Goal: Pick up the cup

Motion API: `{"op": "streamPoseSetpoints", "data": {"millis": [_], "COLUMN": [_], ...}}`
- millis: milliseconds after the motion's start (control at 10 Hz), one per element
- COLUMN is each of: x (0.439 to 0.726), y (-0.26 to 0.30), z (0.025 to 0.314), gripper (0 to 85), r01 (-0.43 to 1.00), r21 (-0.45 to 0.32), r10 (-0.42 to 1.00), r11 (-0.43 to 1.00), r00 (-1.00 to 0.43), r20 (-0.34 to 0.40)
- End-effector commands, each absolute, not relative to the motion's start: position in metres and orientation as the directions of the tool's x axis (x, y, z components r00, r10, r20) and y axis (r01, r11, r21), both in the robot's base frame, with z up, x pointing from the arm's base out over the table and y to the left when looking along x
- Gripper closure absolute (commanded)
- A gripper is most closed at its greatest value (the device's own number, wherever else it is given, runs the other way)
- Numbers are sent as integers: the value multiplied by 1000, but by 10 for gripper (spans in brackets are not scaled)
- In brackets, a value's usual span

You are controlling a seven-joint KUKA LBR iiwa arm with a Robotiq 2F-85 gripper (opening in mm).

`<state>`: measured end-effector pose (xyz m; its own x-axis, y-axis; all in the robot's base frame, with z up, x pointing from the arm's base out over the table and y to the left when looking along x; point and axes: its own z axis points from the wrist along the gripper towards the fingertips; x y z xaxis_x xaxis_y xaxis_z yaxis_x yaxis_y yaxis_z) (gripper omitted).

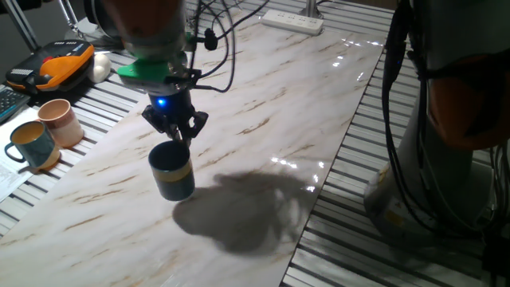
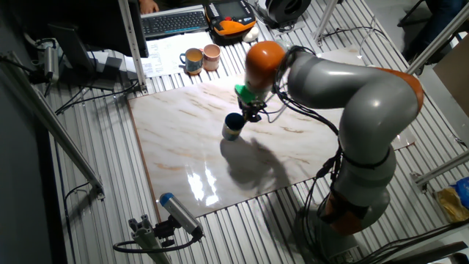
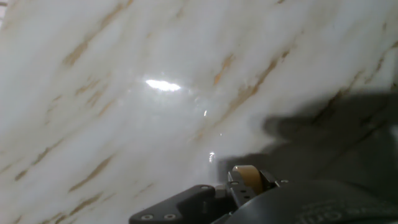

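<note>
**Cup at the Claw, Marble Bench**

Nearest the lens in the hand view, a dark finger point(image 3: 186, 208) of the claw and its yellowish fingertip pad were recorded at the lower edge, blurred, with the veined bench top filling the rest.

Item 1. Cup point(image 1: 172, 171): dark teal-blue body, yellow-tan band round the middle. It was seen upright near the middle of the marble bench point(image 1: 263, 119); it was held clear of the surface. A broad shadow lay on the surface beside it. In the other fixed view the cup point(image 2: 233, 126) was found directly under the arm's wrist.

Item 2. Claw point(image 1: 176, 132): positioned at the cup's rim, its fingers drawn close together there. It appeared to be clamped on the rim. A blue light was lit on the body above the fingers, below a green collar point(image 1: 151, 70).

Item 3. Pale pink cup point(image 1: 60, 121) and lighter teal mug point(image 1: 33, 144): set side by side off the marble on the slatted surface, well apart from the claw.

Item 4. White power strip point(image 1: 292, 21): laid at the far end of the bench.
</note>
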<state>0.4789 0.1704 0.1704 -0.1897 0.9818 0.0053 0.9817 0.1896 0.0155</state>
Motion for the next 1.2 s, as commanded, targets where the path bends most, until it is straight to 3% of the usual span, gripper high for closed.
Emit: {"op": "streamPoseSetpoints", "data": {"millis": [0, 200, 500, 800, 1100], "x": [477, 473, 468, 464, 459], "y": [169, 168, 158, 130, 121], "z": [172, 175, 175, 177, 181], "gripper": [850, 850, 850, 850, 850], "r01": [990, 998, 994, 986, 981], "r21": [11, -24, -20, 34, -7], "r10": [990, 998, 994, 986, 981], "r11": [141, 50, -107, -164, -196], "r00": [-141, -51, 107, 163, 196], "r20": [1, -30, -12, 47, 14]}}
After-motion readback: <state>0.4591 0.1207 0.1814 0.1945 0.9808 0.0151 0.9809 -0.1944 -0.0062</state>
